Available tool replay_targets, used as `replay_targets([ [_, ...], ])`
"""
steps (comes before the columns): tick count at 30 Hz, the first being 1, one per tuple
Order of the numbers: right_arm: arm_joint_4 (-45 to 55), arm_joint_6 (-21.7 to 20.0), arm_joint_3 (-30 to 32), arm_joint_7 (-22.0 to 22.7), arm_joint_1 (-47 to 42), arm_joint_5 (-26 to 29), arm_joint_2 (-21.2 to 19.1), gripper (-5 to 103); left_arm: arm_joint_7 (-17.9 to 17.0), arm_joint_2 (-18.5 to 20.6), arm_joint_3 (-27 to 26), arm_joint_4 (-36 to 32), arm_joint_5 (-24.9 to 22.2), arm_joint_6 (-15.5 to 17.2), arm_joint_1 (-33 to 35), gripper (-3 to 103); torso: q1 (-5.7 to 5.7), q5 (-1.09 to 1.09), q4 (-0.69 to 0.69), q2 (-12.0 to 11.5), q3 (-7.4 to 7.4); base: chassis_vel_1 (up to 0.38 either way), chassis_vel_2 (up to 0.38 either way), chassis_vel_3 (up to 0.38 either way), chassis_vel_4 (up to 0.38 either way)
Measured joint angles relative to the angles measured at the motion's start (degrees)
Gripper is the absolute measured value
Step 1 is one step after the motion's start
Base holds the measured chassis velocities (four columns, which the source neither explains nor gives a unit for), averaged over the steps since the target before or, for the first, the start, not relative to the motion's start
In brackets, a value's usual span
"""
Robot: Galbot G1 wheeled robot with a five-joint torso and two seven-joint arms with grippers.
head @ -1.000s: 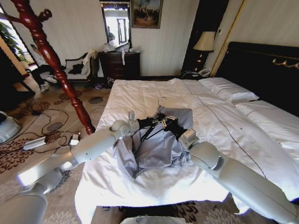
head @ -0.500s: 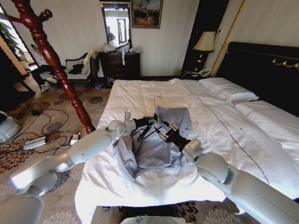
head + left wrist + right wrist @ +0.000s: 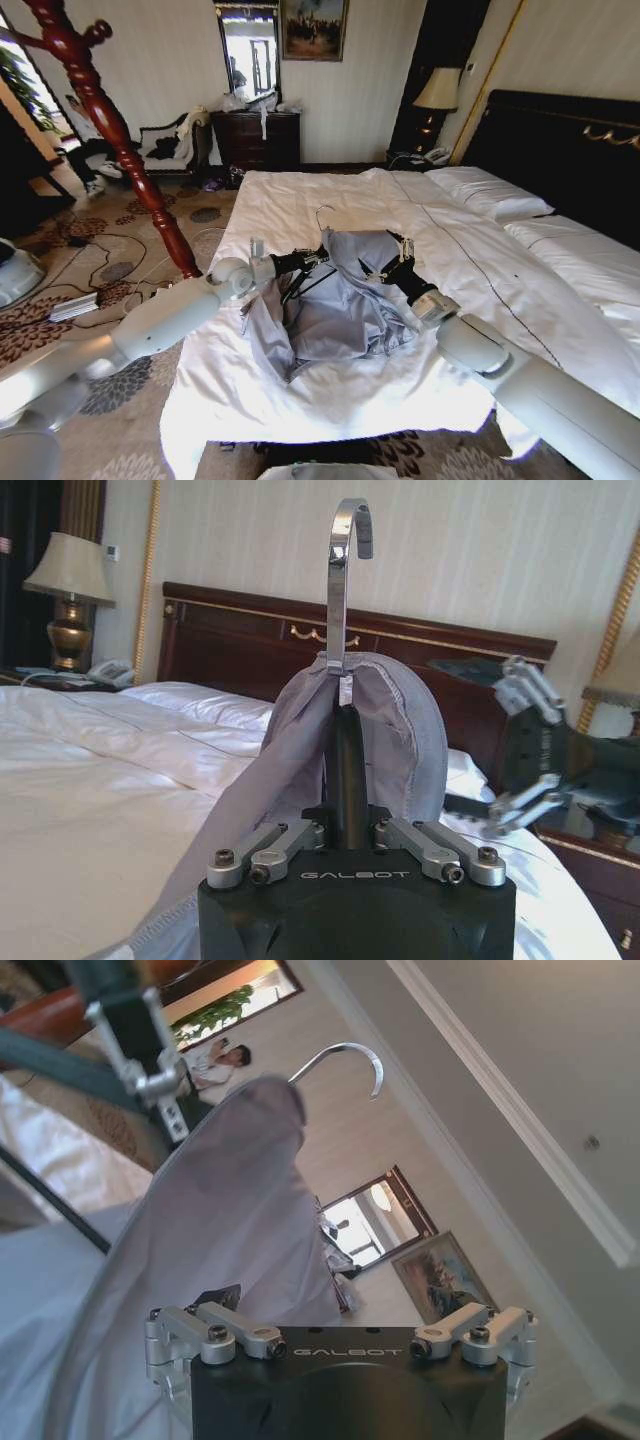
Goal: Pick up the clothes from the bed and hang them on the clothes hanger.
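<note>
**Shirt half on the hanger, still over the bed**

The shirt (image 3: 340,305) is hanging partly over the black hanger (image 3: 305,278), collar at the silver hook (image 3: 345,570), lower cloth lying on the bed (image 3: 300,400). My left gripper (image 3: 345,825) is pinching the hanger's neck. My right gripper (image 3: 398,262) is standing spread beside the cloth, holding nothing. I judge the shoulders are not yet seated.

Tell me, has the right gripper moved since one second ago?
Yes. The right gripper went toward the bed's thin dark seam, away from the left gripper.
</note>
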Motion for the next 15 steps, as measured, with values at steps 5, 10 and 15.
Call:
replay_targets([
  [5,-1.44,0.94,-0.41,-1.26,0.81,-5.52,-0.17,100,-0.22,1.67,1.58,-2.17,-0.01,0.22,-0.91,15,0.0,0.0,-0.01,0.0,0.0,0.0,0.0,0.0,0.0],
  [10,-3.18,1.87,-0.95,-1.99,1.49,-8.56,-0.56,100,-0.3,2.85,3.34,-4.3,-0.13,0.45,-2.08,15,0.0,0.0,0.0,0.0,0.0,0.0,0.0,0.0,0.0],
  [15,-4.87,1.99,-1.93,-2.57,2.2,-10.08,-0.08,100,-0.84,2.43,4.86,-5.45,-0.46,0.66,-3.19,15,0.0,0.0,0.0,0.0,0.0,0.0,0.0,0.0,0.0],
])
